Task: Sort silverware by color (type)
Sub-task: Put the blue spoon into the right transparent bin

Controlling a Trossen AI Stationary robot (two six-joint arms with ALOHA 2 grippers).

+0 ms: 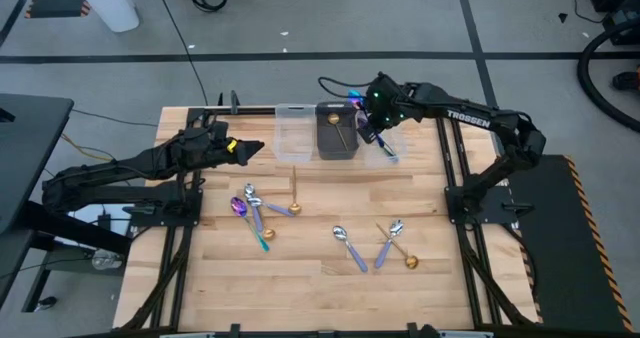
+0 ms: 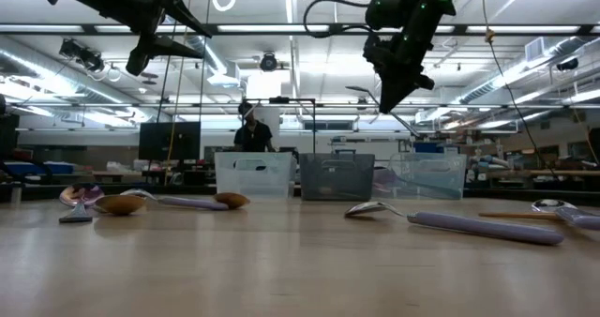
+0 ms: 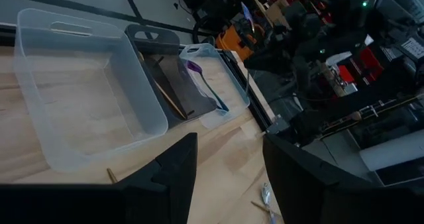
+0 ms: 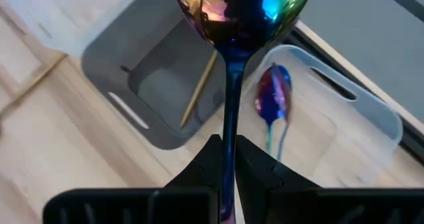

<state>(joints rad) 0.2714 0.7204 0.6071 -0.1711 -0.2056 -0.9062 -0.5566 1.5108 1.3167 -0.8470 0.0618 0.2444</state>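
Right gripper (image 4: 227, 159) is clamped on the handle of 1 rainbow spoon (image 4: 240, 12), held raised above the right clear bin (image 4: 344, 118), where another rainbow spoon (image 4: 273, 101) lies. Left gripper (image 1: 250, 150) is held partly open, raised beside the left clear bin (image 1: 291, 135).

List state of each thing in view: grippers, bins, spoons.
Left gripper: open, empty, above the table.
Right gripper: shut on rainbow spoon, over the bins.
Left clear bin: empty.
Dark bin: holds a gold piece.
Right clear bin: holds one rainbow piece.
Remaining spoons: loose on table.
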